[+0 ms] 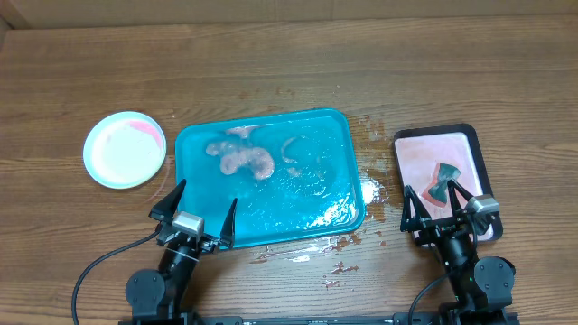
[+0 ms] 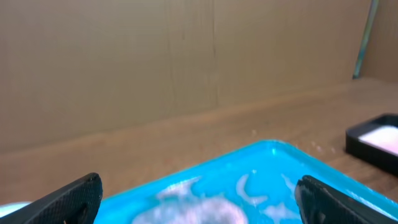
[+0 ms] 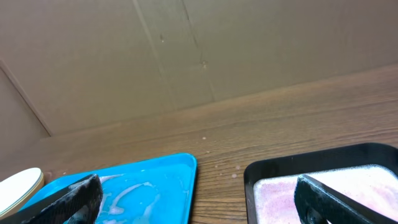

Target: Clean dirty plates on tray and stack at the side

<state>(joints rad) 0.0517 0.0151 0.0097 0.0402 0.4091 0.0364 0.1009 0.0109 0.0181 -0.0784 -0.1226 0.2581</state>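
The teal tray [image 1: 316, 135] lies mid-table, wet, with whitish foam smears and no plate on it; it also shows low in the left wrist view [image 2: 273, 155] and the right wrist view [image 3: 168, 177]. The plates [image 1: 125, 149] sit on the table left of the tray, the light blue one uppermost with a pink smear at its far rim; their pale edge [image 3: 18, 186] shows at the far left of the right wrist view. My left gripper [image 1: 203, 200] is open over the tray's near-left edge, holding nothing [image 2: 199, 199]. My right gripper [image 1: 432, 191] is open and empty over the black tray [image 3: 199, 196].
A smaller black-rimmed tray [image 1: 470, 144] with pinkish liquid stands to the right, with a dark-and-red sponge [image 1: 442, 181] in it. Foam and water splashes [image 1: 370, 194] dot the wood by the teal tray's right and front edges. A cardboard wall backs the table.
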